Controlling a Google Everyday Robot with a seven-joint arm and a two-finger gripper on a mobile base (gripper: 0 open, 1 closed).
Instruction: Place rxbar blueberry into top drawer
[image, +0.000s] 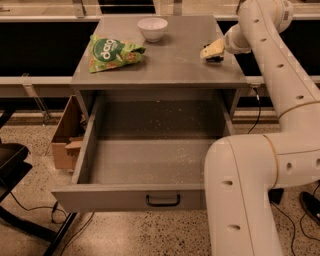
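A white robot arm (265, 65) reaches over a flat grey metal cabinet top (170, 67). Its pale gripper (212, 50) sits low at the top's right edge, over a small dark bar, apparently the navy-wrapped rxbar blueberry (215, 59). Whether the gripper has closed on it cannot be told. Below, the wide grey top drawer (100, 197) stands pulled open. A crumpled green snack bag (112, 52) and a small white bowl (152, 27) rest further left.

The arm (260, 165) consists of thick, rounded cream-white tubular segments. Thin tan seam bands mark the joints, and small dark round recesses (type not discernible) dot each shell. The pale yellow gripper (212, 51) sits over the right side of the table top (170, 65).
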